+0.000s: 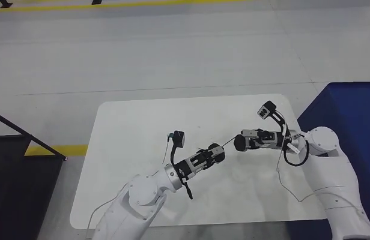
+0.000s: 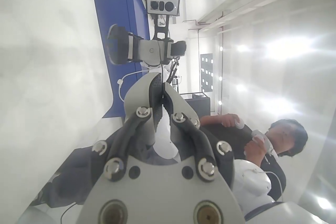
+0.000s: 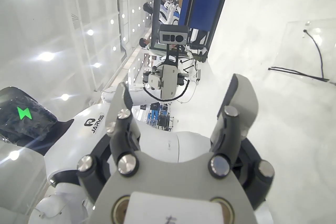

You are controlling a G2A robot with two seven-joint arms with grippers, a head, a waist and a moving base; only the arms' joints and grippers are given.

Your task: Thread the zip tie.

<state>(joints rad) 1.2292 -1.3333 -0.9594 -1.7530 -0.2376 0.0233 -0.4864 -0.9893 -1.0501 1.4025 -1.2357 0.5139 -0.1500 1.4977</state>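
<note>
left gripper clamped on the thin black zip tie above the white table; right gripper faces it, fingers spread wide, empty.

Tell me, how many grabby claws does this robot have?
2. The left gripper is pinched shut on the thin black zip tie. The right gripper is open, facing it above the white table.

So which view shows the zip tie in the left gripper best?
The left wrist view: the zip tie runs as a thin black strip from the shut left gripper toward the right gripper. The top view gives a faint line between the grippers. In the right wrist view it is too thin to make out.
</note>
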